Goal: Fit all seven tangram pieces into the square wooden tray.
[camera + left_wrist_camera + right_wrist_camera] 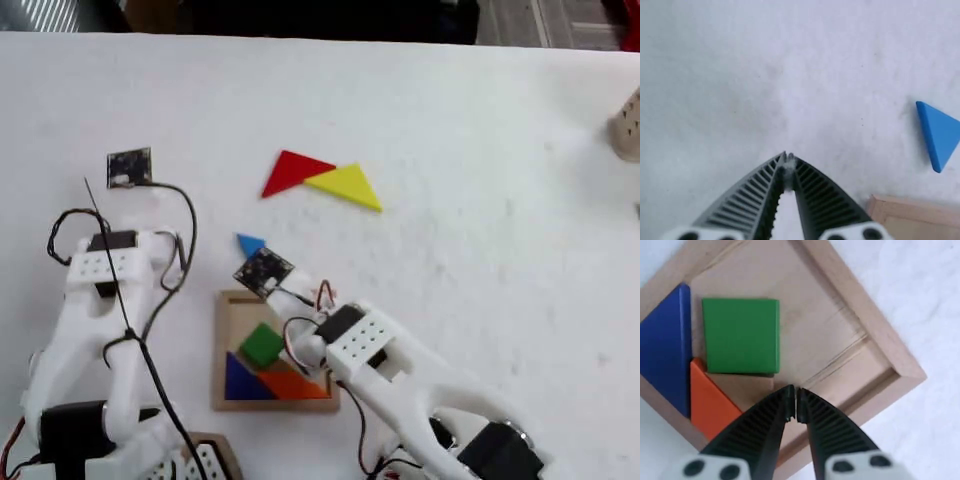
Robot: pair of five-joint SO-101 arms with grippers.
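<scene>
Quick rundown. The square wooden tray (218, 350) is pale, unfinished-looking wood with a raised rim and visible grain. It sits on the white, slightly fuzzy table (450, 120), toward the near edge between the 2 arms.

3 pieces lie inside it, all flat, matte and solid-coloured:
- a green square (740, 335) near the middle
- a dark blue triangle (662, 345) in the near-left corner, right beside the square
- an orange parallelogram (710, 400) along the near edge, touching the dark blue one

3 more are out on the cloth:
- a small blue triangle (939, 135) just off the tray's far-left corner, not touching it
- a red triangle (293, 171) and a yellow triangle (347, 185) farther back, meeting at 1 corner

The right gripper (794, 396) hangs over bare wood inside the tray, next to the square. Its ribbed black fingers are pinched tip to tip with nothing between them. In the overhead view that white arm covers the tray's right side.

The left gripper (788, 160) is over open table left of the tray, also clamped together and empty.

Loose black cables (185, 230) loop around the left arm. A beige perforated thing (627, 125) pokes in at the right edge, well away from everything.
</scene>
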